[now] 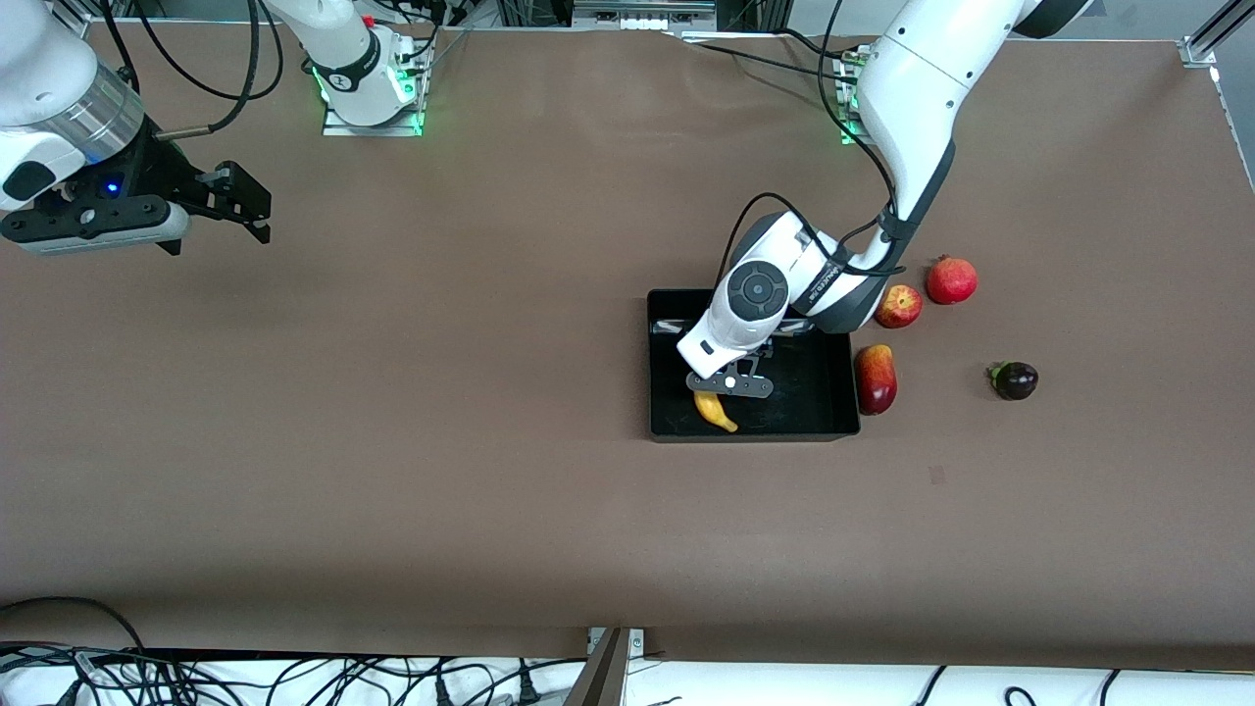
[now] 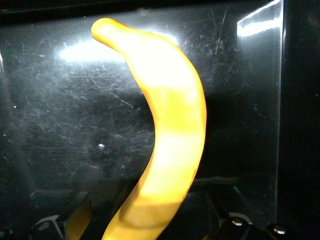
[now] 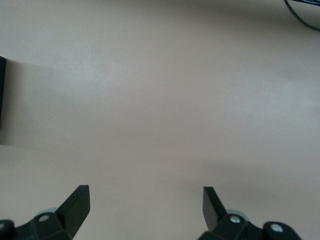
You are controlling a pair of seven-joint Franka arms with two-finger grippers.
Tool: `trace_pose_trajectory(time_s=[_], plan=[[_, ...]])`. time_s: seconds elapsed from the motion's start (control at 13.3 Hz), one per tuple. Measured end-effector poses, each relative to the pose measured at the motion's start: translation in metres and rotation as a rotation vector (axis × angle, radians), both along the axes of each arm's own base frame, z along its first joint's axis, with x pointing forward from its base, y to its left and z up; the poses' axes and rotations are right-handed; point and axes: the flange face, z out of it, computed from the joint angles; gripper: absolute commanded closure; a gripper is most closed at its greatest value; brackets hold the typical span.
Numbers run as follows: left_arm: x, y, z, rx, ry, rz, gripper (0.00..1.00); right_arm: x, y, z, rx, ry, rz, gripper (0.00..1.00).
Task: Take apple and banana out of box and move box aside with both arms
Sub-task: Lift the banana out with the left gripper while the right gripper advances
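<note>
Yellow banana [image 1: 716, 411] lying in the black box [image 1: 833, 392], left gripper [image 1: 727, 383] over it with jaws wide, holding nothing, right gripper [image 1: 245, 206] waiting over bare table [image 1: 392, 441], jaws wide, empty

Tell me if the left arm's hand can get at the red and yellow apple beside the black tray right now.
Probably yes. The left hand, open, sits inside the shallow black plastic tray over the curved yellow banana; the round red-and-yellow apple lies uncovered just outside the tray.
</note>
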Motion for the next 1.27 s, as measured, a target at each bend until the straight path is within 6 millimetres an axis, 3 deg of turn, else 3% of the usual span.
trace_pose_trajectory(time_s=[0.07,0.15,0.53,0.97,1.12,1.27], plan=[[0.000,0.001,-0.003,0.002,0.003,0.003,0.83,0.000,0.000,0.000,0.000,0.000,0.000,0.00],[0.001,0.003,-0.005,0.003,0.005,0.007,1.00,0.000,0.000,0.000,0.000,0.000,0.000,0.00],[0.019,0.022,0.009,0.001,-0.011,0.044,1.00,0.000,0.000,0.000,0.000,0.000,0.000,0.00],[0.055,0.043,0.093,0.063,0.051,0.042,1.00,-0.002,0.011,0.000,0.000,-0.004,0.020,0.00],[0.073,0.069,0.110,0.061,0.060,0.027,1.00,-0.004,0.022,0.000,0.000,-0.004,0.041,0.00],[0.098,0.117,0.129,0.051,0.066,0.004,1.00,-0.009,0.043,0.001,0.000,-0.006,0.079,0.00]])
